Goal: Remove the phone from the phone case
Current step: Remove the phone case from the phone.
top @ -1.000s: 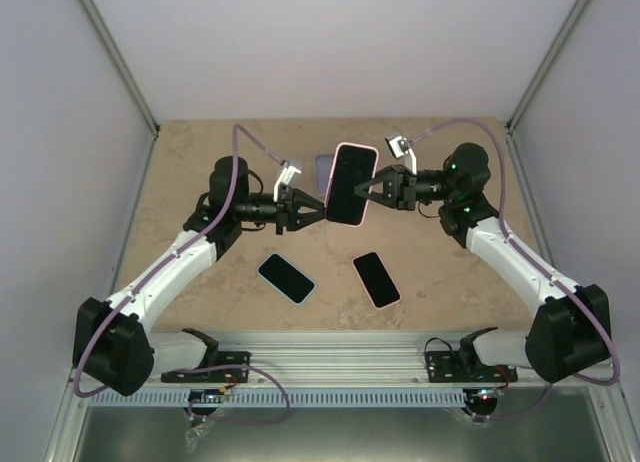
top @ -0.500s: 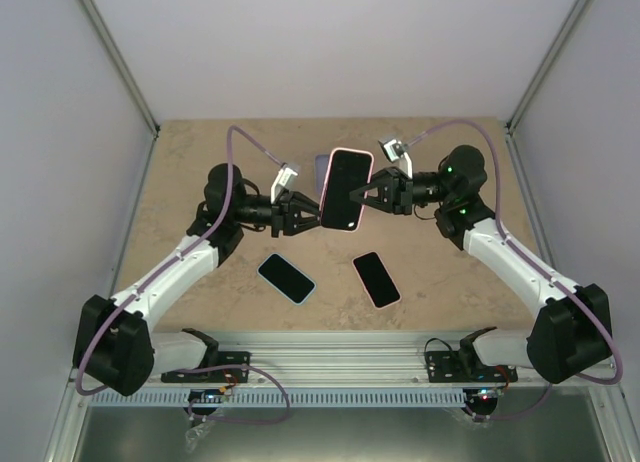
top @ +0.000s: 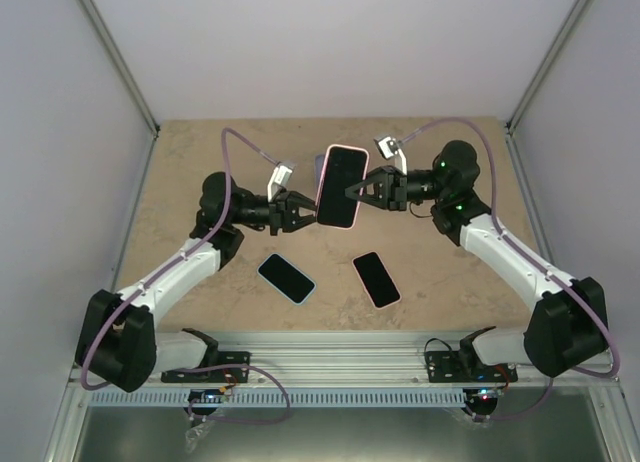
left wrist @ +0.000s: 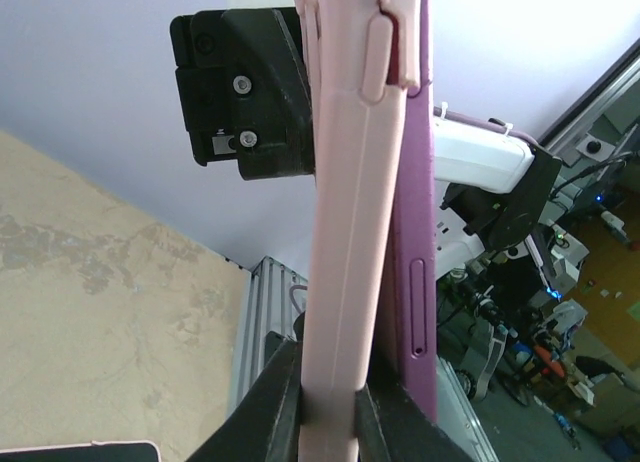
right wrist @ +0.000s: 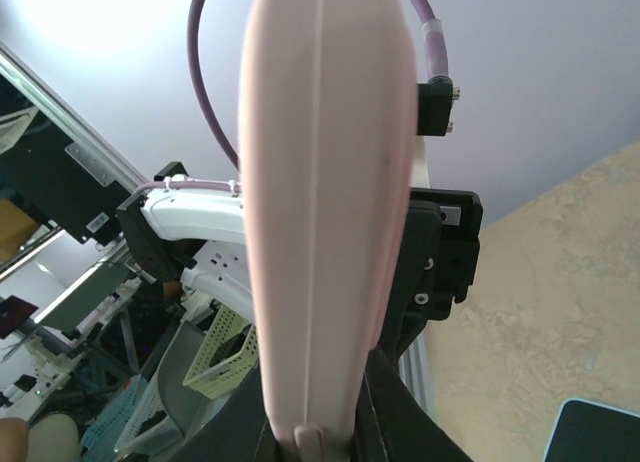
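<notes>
Clearly gripping from both sides: clamped with the left gripper (top: 306,213) on the lower left edge and with the right gripper (top: 356,194) on the right edge of the pink case (top: 350,147); holding it up at the upper middle of the overhead frame, clear of the table (top: 190,172), with the phone (top: 340,186) in it, dark screen toward the camera, top leaning a little right; seen edge-on from the left wrist as a pink strip (left wrist: 345,232) running top to bottom through the middle, pinched at the bottom between black fingers (left wrist: 278,407); showing just right of that strip the purple side of the phone (left wrist: 418,232), standing proud of the case along that edge; cannot tell whether caught in the same pinch or left outside it; seen edge-on again from the right wrist, pale and rounded (right wrist: 325,212), pinched at bottom centre; lying flat lower in the overhead frame, apart from each other, a blue-edged phone (top: 286,278) left of centre and a black phone (top: 376,279) right of centre, both screen up.
</notes>
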